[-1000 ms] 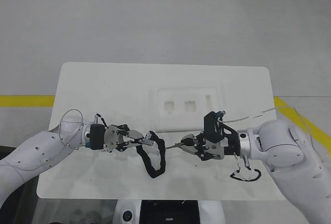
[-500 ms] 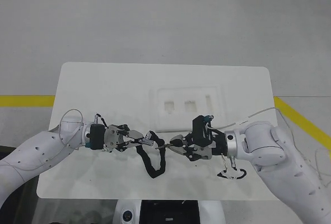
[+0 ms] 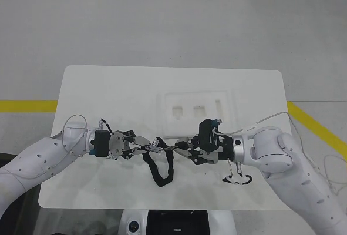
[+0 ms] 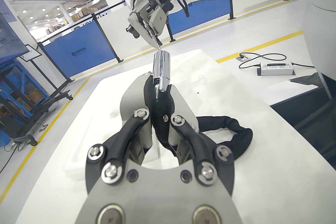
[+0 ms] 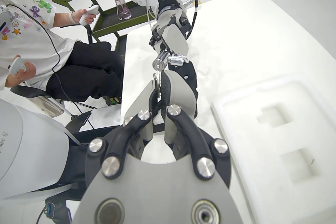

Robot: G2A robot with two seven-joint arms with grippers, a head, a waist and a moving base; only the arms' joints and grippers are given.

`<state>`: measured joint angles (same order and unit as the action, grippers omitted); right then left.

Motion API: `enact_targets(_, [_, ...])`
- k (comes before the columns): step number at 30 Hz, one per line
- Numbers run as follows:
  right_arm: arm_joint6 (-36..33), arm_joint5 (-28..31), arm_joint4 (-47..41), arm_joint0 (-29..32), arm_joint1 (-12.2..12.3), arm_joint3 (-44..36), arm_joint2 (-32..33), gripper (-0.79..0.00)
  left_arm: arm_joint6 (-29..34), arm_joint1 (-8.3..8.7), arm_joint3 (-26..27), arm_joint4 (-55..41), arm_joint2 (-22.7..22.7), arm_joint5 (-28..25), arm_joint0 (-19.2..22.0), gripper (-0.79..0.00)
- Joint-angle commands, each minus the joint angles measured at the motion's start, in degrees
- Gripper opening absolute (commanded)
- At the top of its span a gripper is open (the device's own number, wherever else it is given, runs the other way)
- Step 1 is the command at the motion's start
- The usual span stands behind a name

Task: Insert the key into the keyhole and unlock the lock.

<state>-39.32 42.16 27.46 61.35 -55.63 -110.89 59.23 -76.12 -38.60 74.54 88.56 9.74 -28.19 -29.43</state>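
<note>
My left gripper (image 3: 147, 147) is shut on the black-sleeved chain lock (image 4: 160, 104), holding it above the table's front middle. The lock's chrome cylinder (image 4: 161, 68) sticks out past the fingertips, and its keyhole face (image 5: 158, 65) points at the right arm. The rest of the black chain (image 3: 160, 171) hangs in a loop down to the table. My right gripper (image 3: 184, 147) is shut on the key (image 5: 156, 77). The key's blade (image 4: 157, 43) lines up with the cylinder, its tip just short of the keyhole; I cannot tell if they touch.
A white foam tray (image 3: 199, 108) with several recesses lies on the white table (image 3: 103, 88) behind the grippers. A black cable loop (image 3: 236, 179) hangs under the right forearm near the table's front edge.
My right gripper has moved left with the key, closing the gap to the lock cylinder. The left arm and the lock have stayed still.
</note>
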Motion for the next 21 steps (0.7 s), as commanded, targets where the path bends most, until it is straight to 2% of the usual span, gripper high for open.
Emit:
enact_targets(1, [0.2, -0.1, 0.3, 0.1, 0.0, 0.1, -0.1, -0.785, 0.0, 0.0, 0.0, 0.0, 0.0, 0.0, 0.0, -0.785])
enact_targets(21, [1.0, -1.3, 4.3, 0.6, 0.1, -1.1, -0.1, -0.785, 0.0, 0.0, 0.0, 0.0, 0.0, 0.0, 0.0, -0.785])
